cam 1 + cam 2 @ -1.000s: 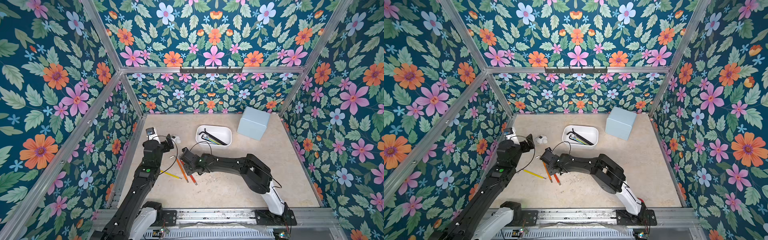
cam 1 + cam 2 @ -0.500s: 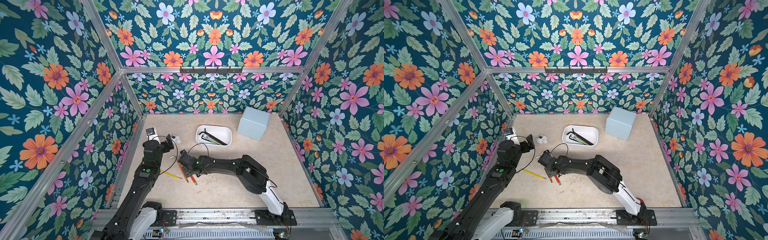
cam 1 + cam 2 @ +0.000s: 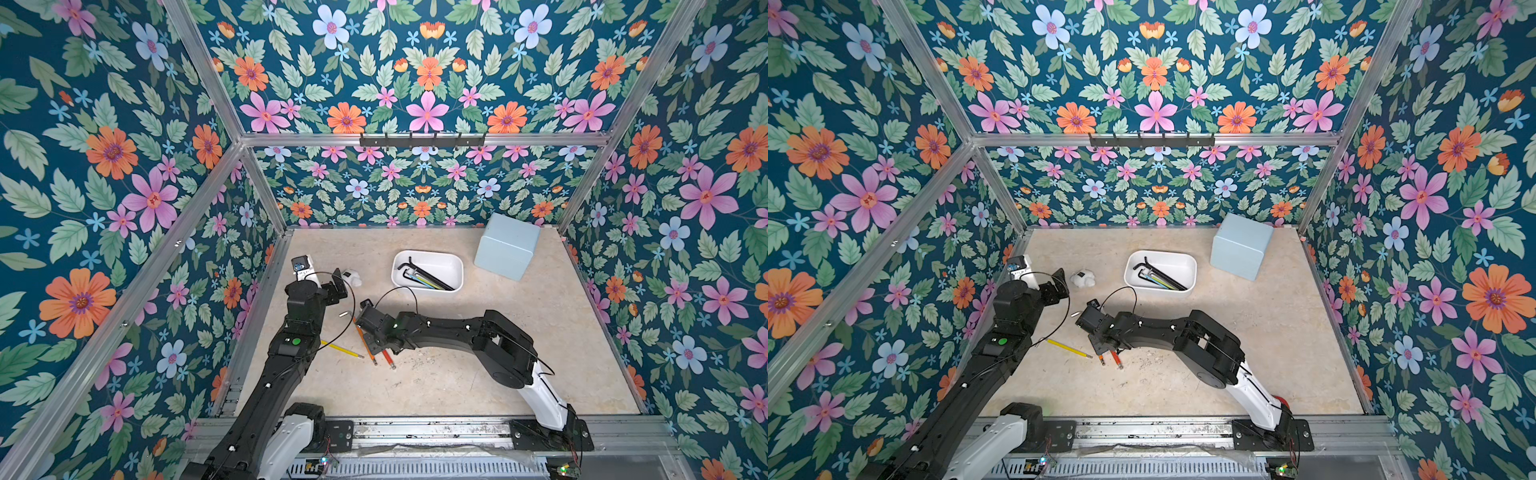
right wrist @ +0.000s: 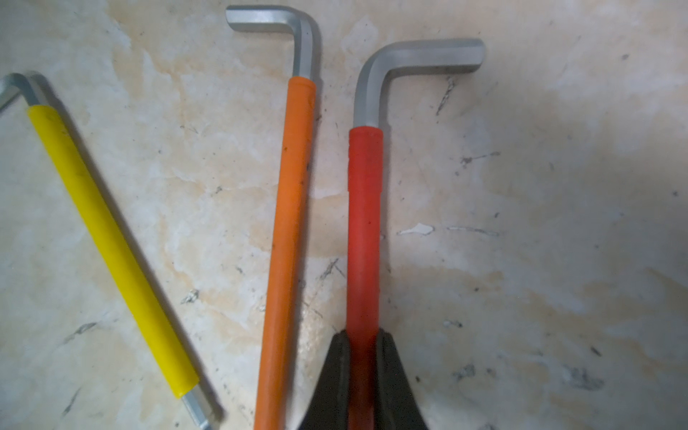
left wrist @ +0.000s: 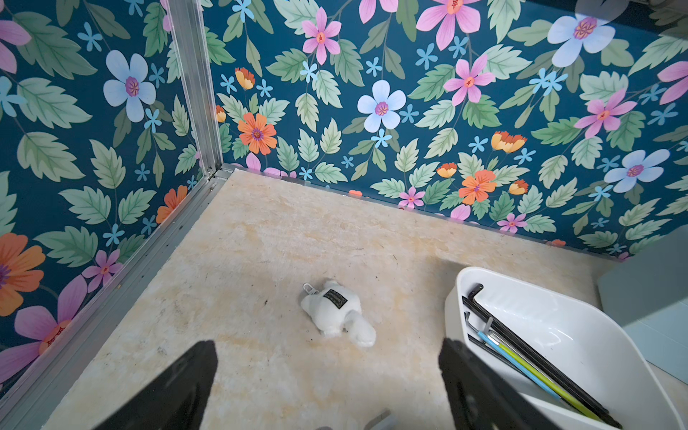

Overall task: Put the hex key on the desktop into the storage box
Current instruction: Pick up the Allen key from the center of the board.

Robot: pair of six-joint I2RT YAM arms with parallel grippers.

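Three hex keys lie on the beige desktop (image 3: 498, 353) at front left: one red-sleeved (image 4: 365, 223), one orange-sleeved (image 4: 290, 223) and one yellow-sleeved (image 4: 108, 238). My right gripper (image 4: 364, 337) is shut on the red hex key (image 3: 388, 359), low over the desktop, and pinches its sleeve between both black fingers. The orange key (image 3: 365, 345) lies close beside it. The white storage box (image 3: 440, 254) stands behind, further back, with several hex keys inside. My left gripper (image 5: 327, 350) hangs open and empty left of the box (image 5: 521, 283).
A pale blue cube-shaped box (image 3: 507, 247) stands at the back right. A small white plush toy (image 5: 337, 312) lies left of the storage box, just beyond my left gripper. A short silver piece (image 3: 343, 314) lies near the left arm. Floral walls close in three sides.
My right gripper's jaws have closed onto the red hex key's sleeve. The right arm shifted slightly left over the keys. The left arm has not moved.
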